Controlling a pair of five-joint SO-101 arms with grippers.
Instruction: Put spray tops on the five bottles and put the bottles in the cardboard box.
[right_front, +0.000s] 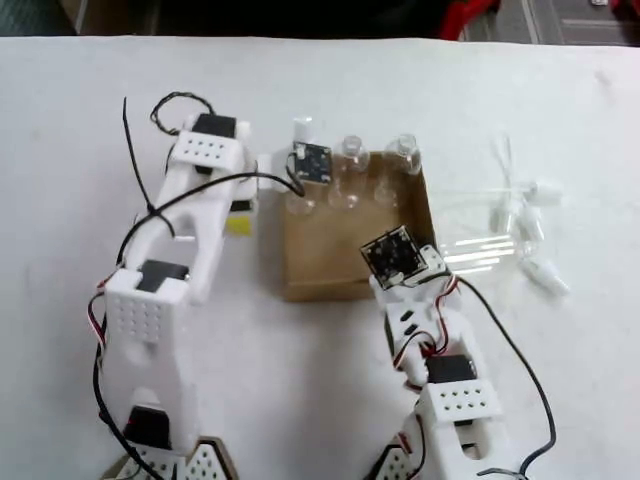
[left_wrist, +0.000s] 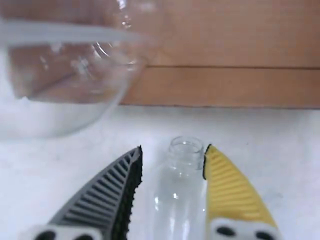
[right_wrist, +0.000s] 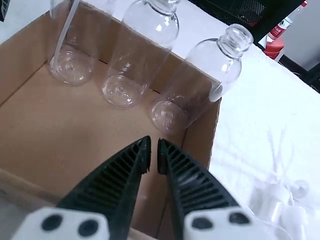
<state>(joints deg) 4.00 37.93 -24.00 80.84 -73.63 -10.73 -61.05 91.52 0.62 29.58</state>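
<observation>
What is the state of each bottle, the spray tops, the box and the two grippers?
cardboard box: open, three bottles standing inside.
corner bottle: upright, neck open, no top.
middle bottle: upright, apparently no top.
tube bottle: upright, tube inside.
held bottle: neck open, no top.
spray tops: loose on the table.
left gripper: shut on held bottle.
right gripper: shut, empty, over the box.

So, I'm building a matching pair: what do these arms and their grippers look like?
The left arm and right arm are white shells with dotted grids, black motors, black and red-and-white cables. The left gripper has one black ribbed jaw and one yellow; the right gripper has two black ribbed jaws. Each wrist carries a small black camera board.
</observation>
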